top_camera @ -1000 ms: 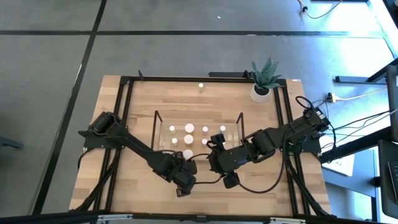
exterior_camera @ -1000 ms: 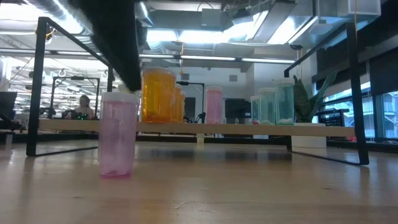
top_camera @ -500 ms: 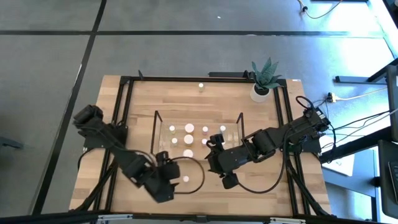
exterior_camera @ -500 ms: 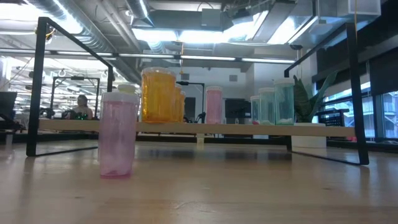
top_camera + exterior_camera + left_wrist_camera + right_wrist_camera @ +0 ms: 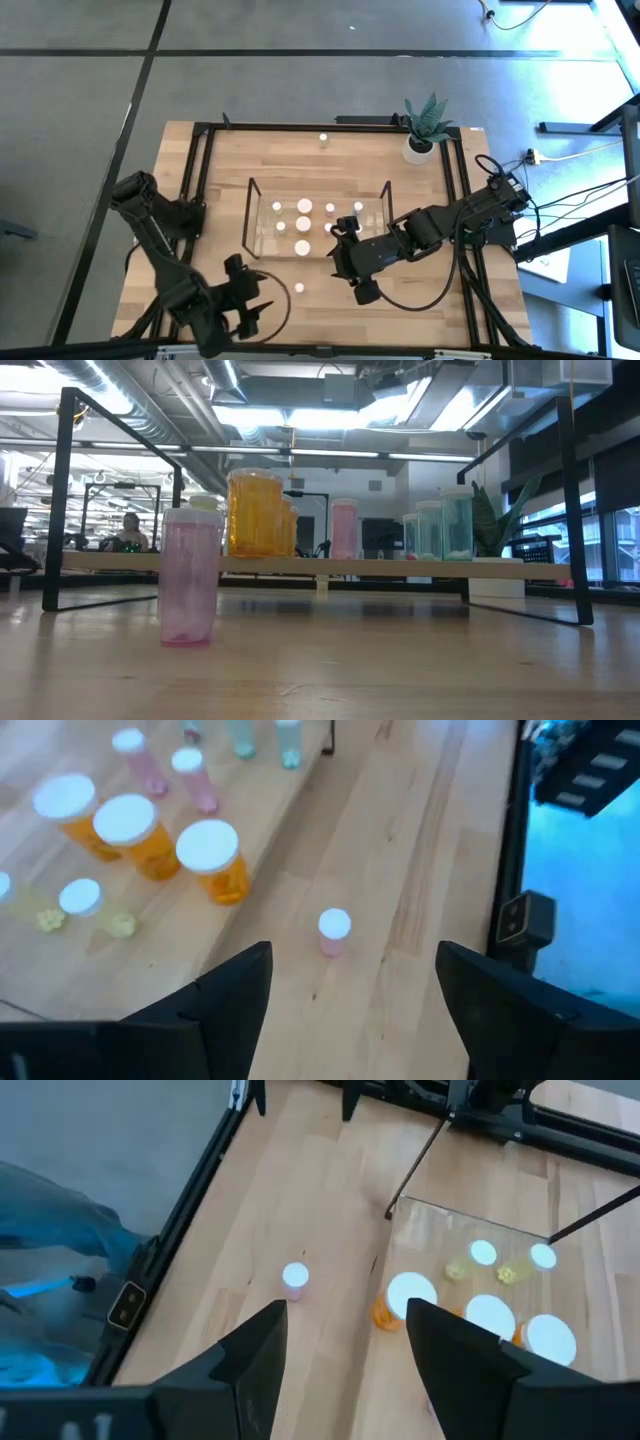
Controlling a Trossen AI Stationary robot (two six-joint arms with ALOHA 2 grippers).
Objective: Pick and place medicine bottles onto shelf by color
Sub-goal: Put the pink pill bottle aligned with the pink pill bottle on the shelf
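Note:
A small pink medicine bottle [image 5: 298, 288] [image 5: 190, 575] with a white cap stands upright on the table, on the near side of the clear shelf [image 5: 248, 215]. Orange [image 5: 255, 510], pink [image 5: 343, 528] and green [image 5: 445, 525] medicine bottles stand on the shelf. My left gripper [image 5: 255, 300] hovers open near the table's near left corner, pointing at the pink bottle [image 5: 334, 930] from a distance. Over the shelf's near right part my right gripper [image 5: 345, 262] hangs open, with the same bottle [image 5: 295, 1277] ahead of it. Neither gripper holds anything.
A potted plant [image 5: 425, 130] stands at the far right corner. One more small bottle [image 5: 323, 139] stands alone behind the shelf. The black table frame [image 5: 195, 190] runs along both sides. Bare wood lies around the pink bottle on the near side.
My left gripper has drawn back from above the pink bottle toward the table's near left corner, rising and turning as it went. The pink bottle stays standing where it was. My right arm has kept still.

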